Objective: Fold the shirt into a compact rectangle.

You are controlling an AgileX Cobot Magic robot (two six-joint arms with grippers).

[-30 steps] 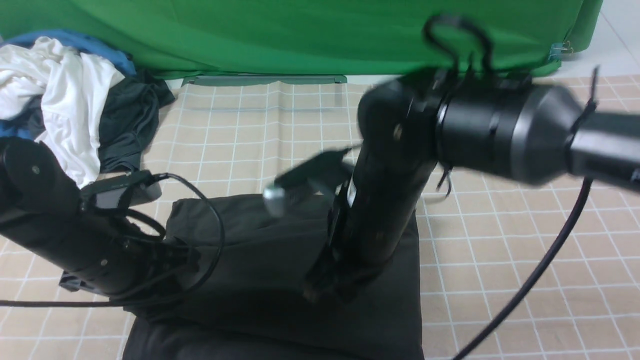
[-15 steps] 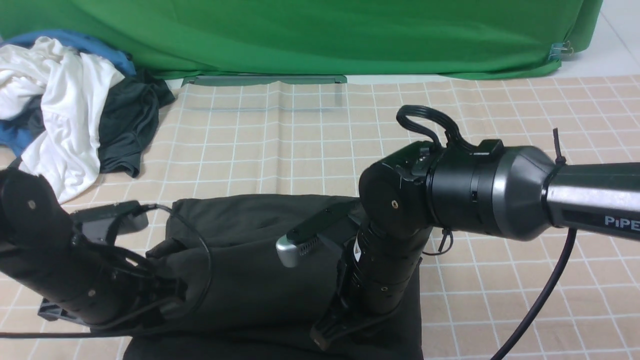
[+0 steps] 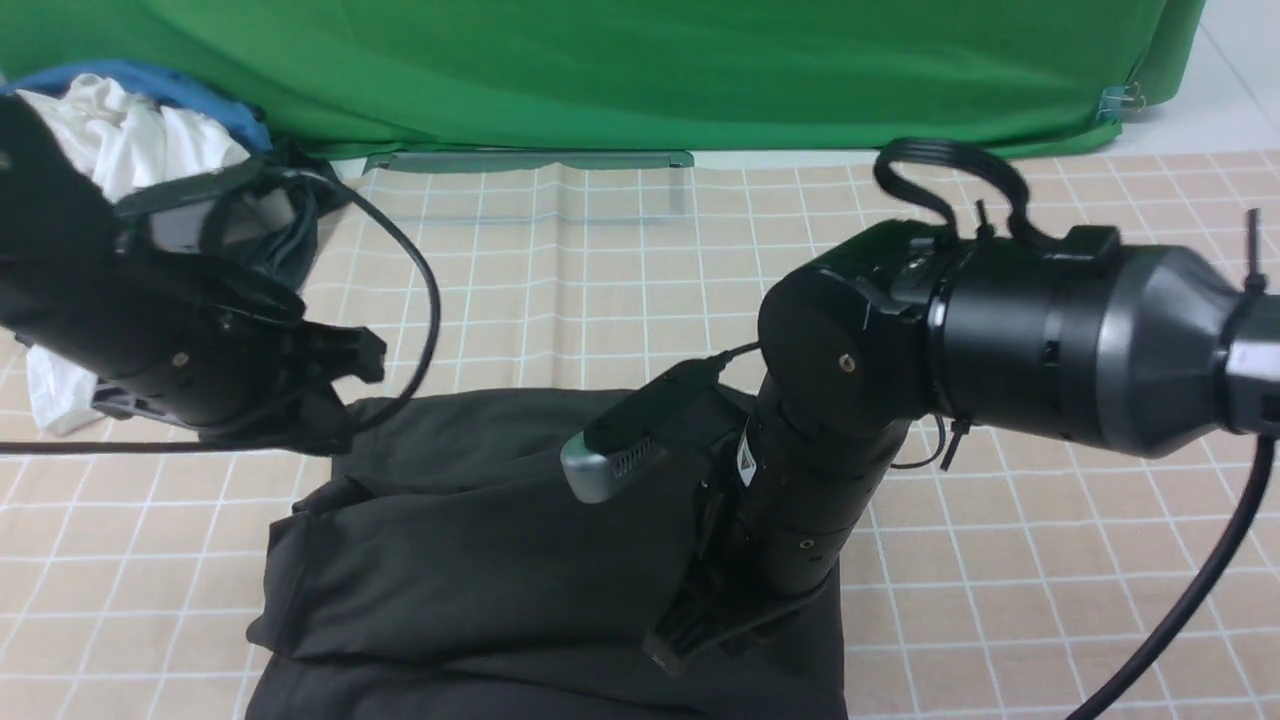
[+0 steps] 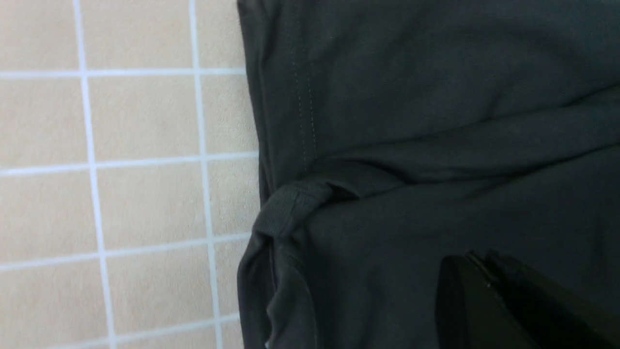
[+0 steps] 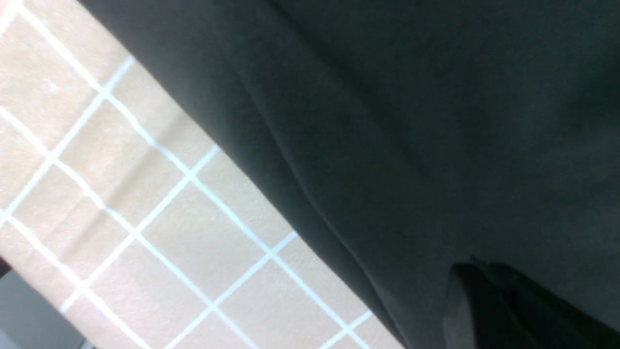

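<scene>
The black shirt (image 3: pixel 480 540) lies folded into a rough rectangle on the checked cloth, near the front edge. Its left side is rumpled, with a bunched hem (image 4: pixel 286 208). My left gripper (image 3: pixel 325 435) hangs shut and empty just above the shirt's back left corner; its fingertips (image 4: pixel 465 264) are pressed together over the dark fabric (image 4: pixel 436 121). My right gripper (image 3: pixel 665 650) points down at the shirt's front right part, shut, with its tips (image 5: pixel 465 276) a few centimetres above the fabric (image 5: pixel 436 121). No fabric shows pinched between them.
A pile of clothes, white (image 3: pixel 130 150), blue (image 3: pixel 170 85) and dark grey (image 3: pixel 310 200), sits at the back left behind my left arm. A green backdrop (image 3: pixel 640 70) closes the far side. Beige checked cloth (image 3: pixel 560 280) covers the table. Cables hang from both arms.
My left arm has risen off the shirt's left side and swung toward the back left. The right arm dropped, then lifted slightly, still over the shirt. The shirt's left fold now lies uncovered.
</scene>
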